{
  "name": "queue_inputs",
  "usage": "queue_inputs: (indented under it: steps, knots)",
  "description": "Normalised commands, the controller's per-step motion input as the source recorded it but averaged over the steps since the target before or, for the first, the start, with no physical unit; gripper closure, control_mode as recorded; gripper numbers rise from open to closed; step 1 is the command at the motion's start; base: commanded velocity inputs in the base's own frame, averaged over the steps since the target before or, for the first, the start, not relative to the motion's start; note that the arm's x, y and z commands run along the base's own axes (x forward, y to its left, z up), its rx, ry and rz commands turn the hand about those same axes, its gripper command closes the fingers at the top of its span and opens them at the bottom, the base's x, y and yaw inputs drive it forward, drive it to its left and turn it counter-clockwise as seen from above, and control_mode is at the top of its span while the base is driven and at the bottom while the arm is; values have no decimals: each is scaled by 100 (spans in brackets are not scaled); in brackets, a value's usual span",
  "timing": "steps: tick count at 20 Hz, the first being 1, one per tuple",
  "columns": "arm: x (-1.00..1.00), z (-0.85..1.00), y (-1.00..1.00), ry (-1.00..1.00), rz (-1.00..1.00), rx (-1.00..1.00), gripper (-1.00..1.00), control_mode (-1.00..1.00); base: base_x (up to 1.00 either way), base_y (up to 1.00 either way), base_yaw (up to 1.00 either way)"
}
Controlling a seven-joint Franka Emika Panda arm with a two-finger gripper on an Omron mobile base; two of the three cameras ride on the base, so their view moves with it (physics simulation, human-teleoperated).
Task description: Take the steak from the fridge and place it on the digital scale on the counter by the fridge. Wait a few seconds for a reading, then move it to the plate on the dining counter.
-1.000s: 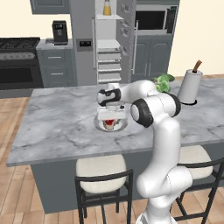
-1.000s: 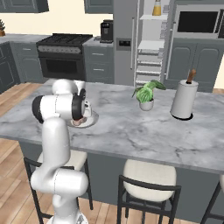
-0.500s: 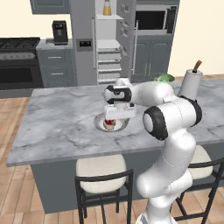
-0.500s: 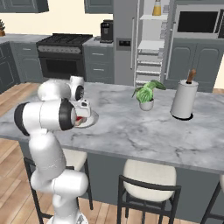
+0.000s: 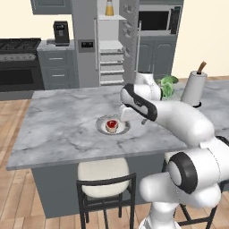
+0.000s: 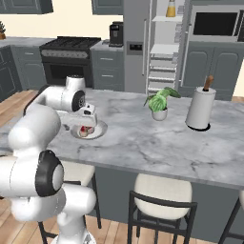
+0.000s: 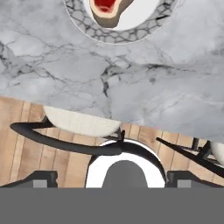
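Over on the left base view, the small round red steak with the pale tan rim (image 5: 112,125) is sitting on the shallow grey-white round plate (image 5: 101,127), which rests on the big grey-white marble tabletop of the dining island (image 5: 58,125). The white arm's two-finger gripper (image 5: 125,112) hangs just beside the plate's right edge, above the marble, and I can't tell from this angle whether the jaws are apart or together. My guess on handling: a raw slab like that is soft, floppy and a bit slick, light enough, so if it ever needs re-gripping I'd pinch it across the middle from above rather than by the thin rim. Behind the island the tall grey steel fridge (image 5: 87,40) has a door open showing white shelves, with a black boxy coffee machine (image 5: 61,32) on the counter to its left.

From the right base view, same story: steak (image 6: 86,131) on plate (image 6: 98,130), the gripper (image 6: 88,116) above and close over it. A small green potted plant (image 6: 158,101) and a white paper-towel roll on its holder (image 6: 199,108) stand well apart to the right, so nothing crowds the plate.

Down the hand view, the steak (image 7: 109,9) and the plate's mottled rim (image 7: 117,38) sit at the top edge, marble below them, then a cream-cushioned stool (image 7: 81,124) with its black frame over the wood floor
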Motion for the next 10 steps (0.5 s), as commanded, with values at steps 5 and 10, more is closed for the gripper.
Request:
queue_inputs:
  steps: [5, 10]
  knots:
    - [-100, 71, -19, -19, 0, 0, -100, -100, 0, 0, 0]
    - [-100, 68, -21, -14, 0, 0, -100, -100, 0, 0, 0]
